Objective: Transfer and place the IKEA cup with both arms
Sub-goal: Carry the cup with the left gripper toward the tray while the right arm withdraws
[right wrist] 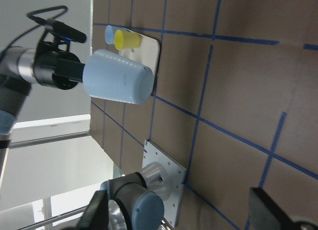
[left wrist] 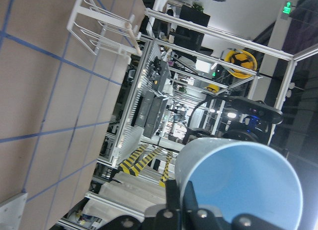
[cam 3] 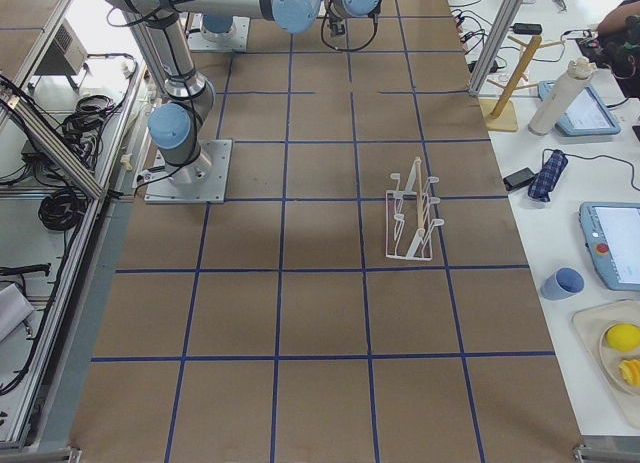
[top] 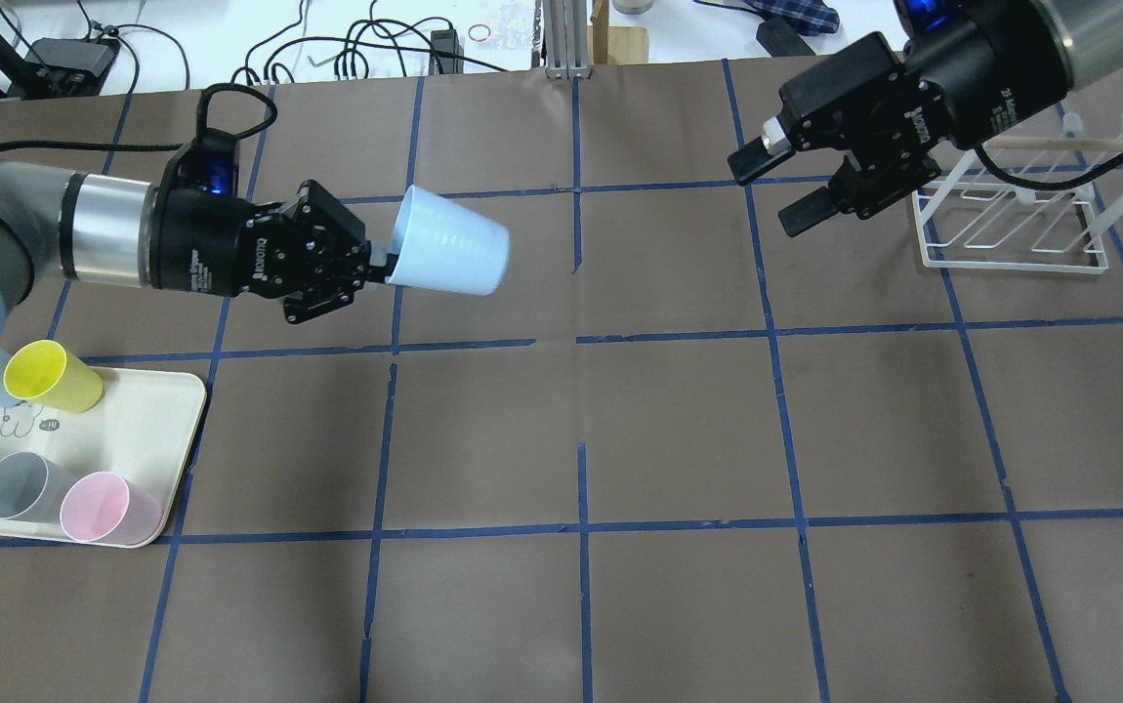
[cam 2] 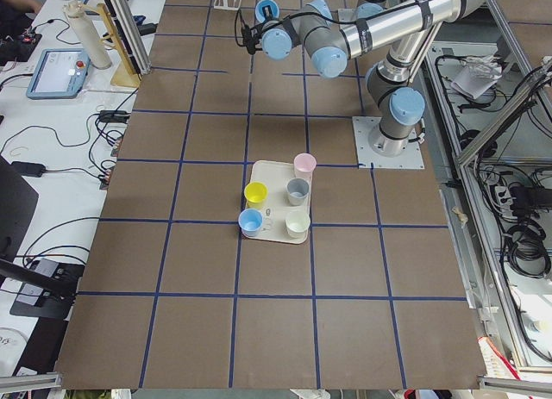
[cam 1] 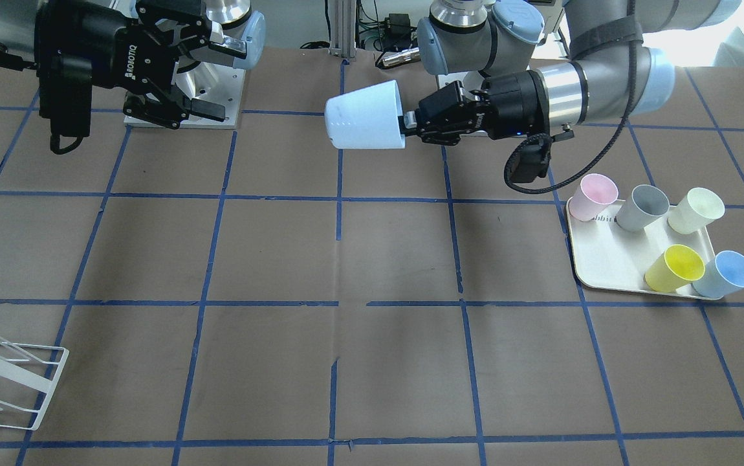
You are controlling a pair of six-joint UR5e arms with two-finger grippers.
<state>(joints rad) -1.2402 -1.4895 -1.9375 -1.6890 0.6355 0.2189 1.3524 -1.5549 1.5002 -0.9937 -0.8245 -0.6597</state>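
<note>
My left claw [top: 381, 266] pinches the cup [top: 452, 254] by its rim, sideways above the counter [top: 679, 430]; my right claw [top: 774, 188] is spread, well apart. I'd bring right in level, clamp the body, then release left.

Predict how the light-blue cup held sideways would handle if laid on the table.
Probably light and stiff: the left gripper holds the IKEA cup level by its rim alone. Round and tapered, it would likely roll in a curve if laid down.
</note>
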